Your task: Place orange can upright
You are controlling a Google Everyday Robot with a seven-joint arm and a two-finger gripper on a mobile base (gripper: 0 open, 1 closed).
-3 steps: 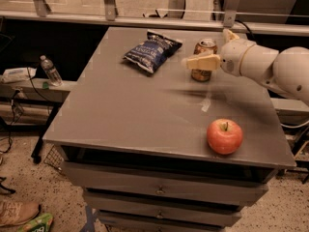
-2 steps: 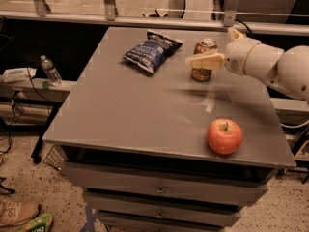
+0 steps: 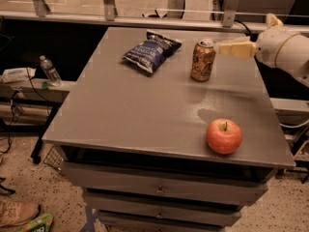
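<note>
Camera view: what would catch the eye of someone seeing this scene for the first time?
The orange can stands upright toward the back of the grey table, with the gripper open just to its right, one finger reaching toward the can's top. A red apple sits near the front right edge, and a blue chip bag lies left of the can.

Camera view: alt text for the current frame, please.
A small orange-gold metal drink can stands upright near the back of a grey cabinet top, the robot's tan gripper just right of its rim. A crinkled blue chip bag lies left of the can; a round red apple sits near the front right edge.
</note>
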